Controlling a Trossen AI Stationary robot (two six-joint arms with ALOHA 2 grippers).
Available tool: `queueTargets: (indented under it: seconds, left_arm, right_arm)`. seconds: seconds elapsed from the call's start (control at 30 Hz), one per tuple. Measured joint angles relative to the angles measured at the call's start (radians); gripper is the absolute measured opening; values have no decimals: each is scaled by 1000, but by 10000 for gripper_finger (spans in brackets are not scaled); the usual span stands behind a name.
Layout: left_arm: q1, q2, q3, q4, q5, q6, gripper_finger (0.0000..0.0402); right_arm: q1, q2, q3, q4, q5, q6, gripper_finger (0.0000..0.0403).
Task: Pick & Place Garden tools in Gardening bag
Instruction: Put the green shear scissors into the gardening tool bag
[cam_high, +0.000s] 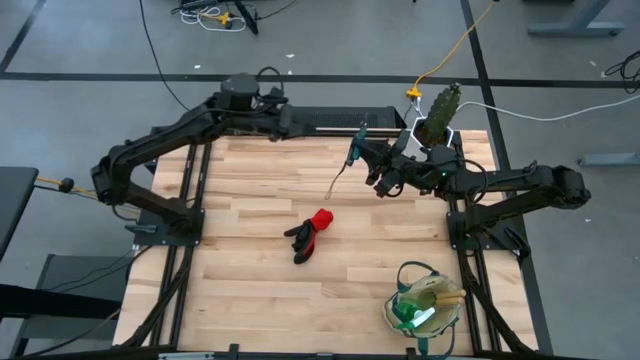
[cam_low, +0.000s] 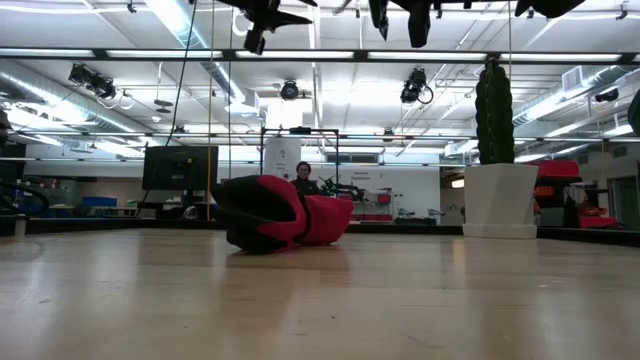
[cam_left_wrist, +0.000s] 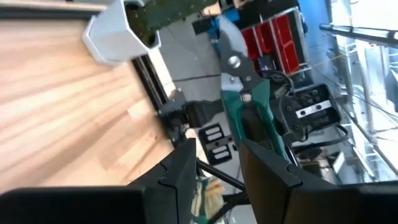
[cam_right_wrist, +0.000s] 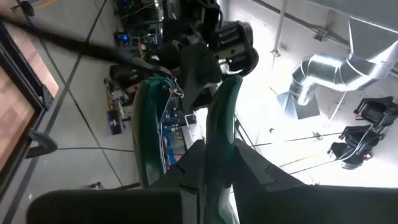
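Note:
The dark-green-handled pruners are held high above the far middle of the table, and the metal blades show in the left wrist view. My right gripper is shut on them. My left gripper is open, and the pruners' handles stand just past one of its fingers. The red-and-black gloves lie on the table's middle. The beige gardening bag stands at the near right, with the spray bottle and the trowel in it. My right gripper pinches one green handle of the pruners between its two fingers. It comes from the table's right and slants upward, with the fingers lying along the handle. The other handle stands free beside it. The pruners are lifted clear of the table.
The green cactus in its white pot stands at the far right edge, close behind my right gripper, and it also shows in the low view. Bare wood lies between the gloves and the bag. A person shows far off in the room.

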Motion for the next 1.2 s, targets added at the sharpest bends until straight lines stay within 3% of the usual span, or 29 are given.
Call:
queueTargets:
  seconds: [0.23,0.73,0.97,1.2]
  left_arm:
    - [-10,-34,0,4,-19,21,128]
    - [-76,-35,0,62,-23,24,128]
    - [-83,-35,0,90,-10,45,128]
    - [-87,-35,0,110,-8,91,128]
  right_arm:
    - [1,0,0,-11,-10,42,51]
    - [0,0,0,-237,-175,522,51]
    - [1,0,1,-262,-223,703,51]
    - [37,-7,1,-265,-244,776,51]
